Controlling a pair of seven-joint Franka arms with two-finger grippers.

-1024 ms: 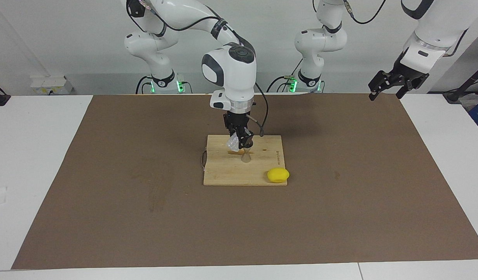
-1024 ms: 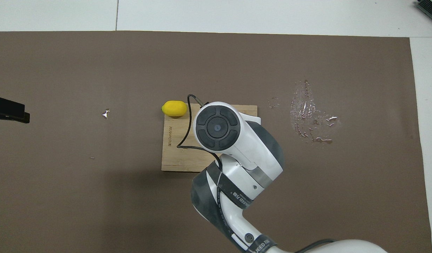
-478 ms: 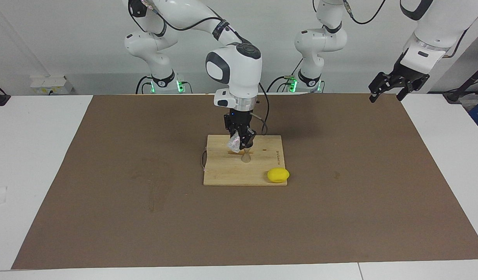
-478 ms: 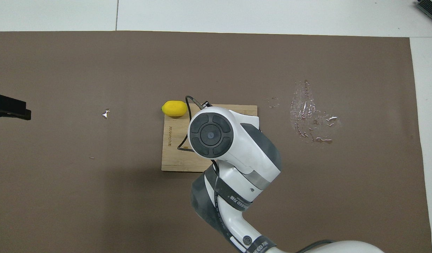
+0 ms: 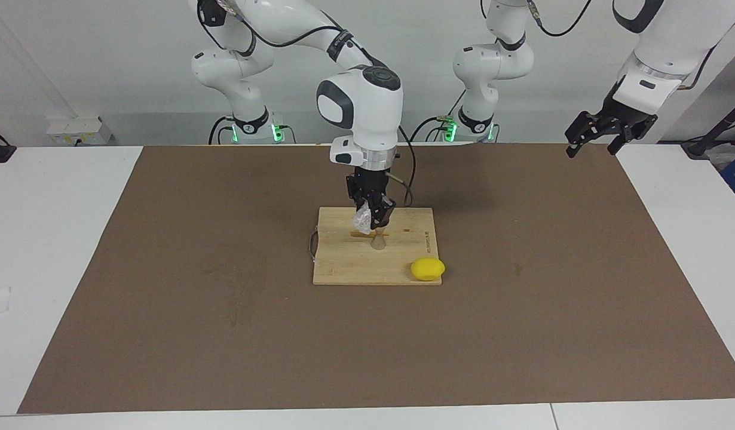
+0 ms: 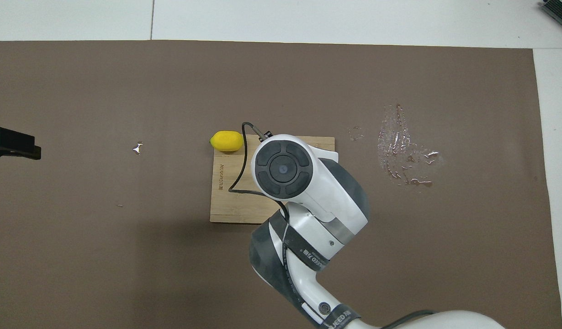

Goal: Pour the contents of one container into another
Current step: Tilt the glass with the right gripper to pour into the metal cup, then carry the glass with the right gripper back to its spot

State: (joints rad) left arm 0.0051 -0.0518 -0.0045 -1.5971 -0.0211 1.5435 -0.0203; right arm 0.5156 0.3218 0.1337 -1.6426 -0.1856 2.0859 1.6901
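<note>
1. Brown mat (image 5: 523, 334) covers most of the white surface (image 5: 57, 239); one wooden cutting board (image 5: 349, 269) lies near the mat's middle, with a metal handle at its edge toward the right arm's end
2. One yellow lemon-like thing (image 5: 428, 269) sits at the board's corner farthest from the robots, toward the left arm's end, partly off the board onto the mat
3. One silvery metal jigger (image 5: 379, 241) stands upright on the board, nearer to the robots than the lemon-like thing and apart from it
4. One clear glass cup (image 5: 361, 220) is up in the air, tilted, just above and beside the jigger's top
5. Right gripper (image 5: 376, 218) hangs over the board, jaws clenched on the glass cup; its wrist points down at a slight tilt
6. From overhead the right arm's wrist housing (image 6: 283, 169) hides cup, jigger and the board's middle; only the board's edges (image 6: 226, 201) and the lemon-like thing (image 6: 226, 140) show around it
7. Left gripper (image 5: 606, 131) waits high over the mat's corner at the left arm's end, jaws released, nothing between them; overhead only its dark tip (image 6: 13, 144) shows at the frame edge
8. One patch of wet, shiny marks (image 6: 402, 148) on the mat toward the right arm's end, well apart from the board; one small pale fleck (image 6: 137, 147) toward the left arm's end
9. Count: two arms, one board, one cup, one jigger, one lemon-like thing
</note>
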